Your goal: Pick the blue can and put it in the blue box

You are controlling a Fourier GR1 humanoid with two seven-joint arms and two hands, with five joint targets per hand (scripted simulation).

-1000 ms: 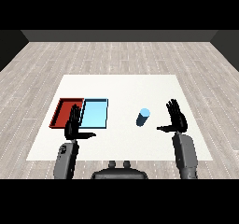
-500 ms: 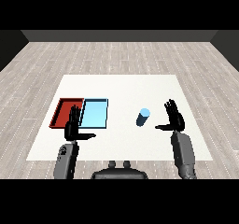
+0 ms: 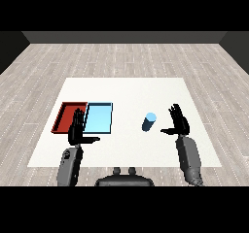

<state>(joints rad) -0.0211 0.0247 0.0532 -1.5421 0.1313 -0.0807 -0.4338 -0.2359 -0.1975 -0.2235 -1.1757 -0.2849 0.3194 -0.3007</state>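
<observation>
A blue can (image 3: pixel 149 122) stands upright on the white table, right of the middle. My right hand (image 3: pixel 179 121) is just to the can's right, apart from it, fingers straight and thumb pointing toward the can. The light blue tray (image 3: pixel 98 118) lies left of the can, with the red tray (image 3: pixel 68 117) beside it on its left. My left hand (image 3: pixel 78 129) hovers open at the near edge of the trays, over the border between them, holding nothing.
The white table (image 3: pixel 126 91) stretches far behind the trays and can. Grey wooden floor surrounds it. Both grey forearms rise from the lower corners.
My right hand has drifted left toward the blue can, narrowing the gap. The left hand and the can have stayed where they were.
</observation>
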